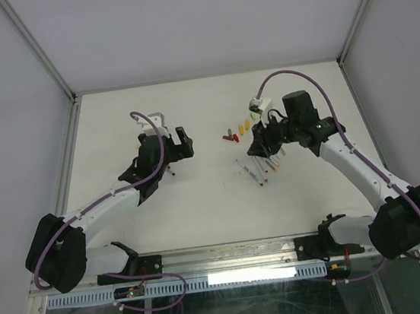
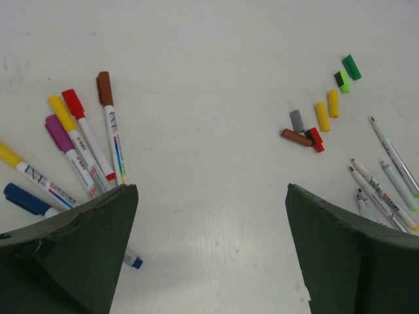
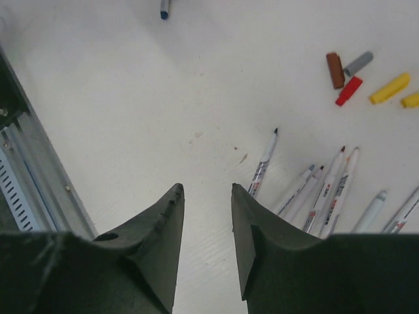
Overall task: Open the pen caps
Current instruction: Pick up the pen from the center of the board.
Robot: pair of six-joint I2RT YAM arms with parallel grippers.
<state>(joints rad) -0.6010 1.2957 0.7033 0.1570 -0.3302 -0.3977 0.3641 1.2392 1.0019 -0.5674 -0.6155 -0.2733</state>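
The left tool (image 2: 211,190) is opened wide and the right tool (image 3: 207,188) only a little; nothing is held. Some pen caps (image 2: 321,116) are scattered on the desk (image 2: 209,65), and others are on pens (image 2: 112,137) nearby. Small, light, hard and slippery, each is best pinched round its middle.

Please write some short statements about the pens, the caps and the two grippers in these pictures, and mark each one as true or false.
1. The left gripper is wide open and empty. True.
2. Every pen has its cap on. False: several uncapped pens lie near the loose caps.
3. The brown cap lies beside the red cap. True.
4. The right gripper holds a pen. False: its fingers stand slightly apart with nothing between them.
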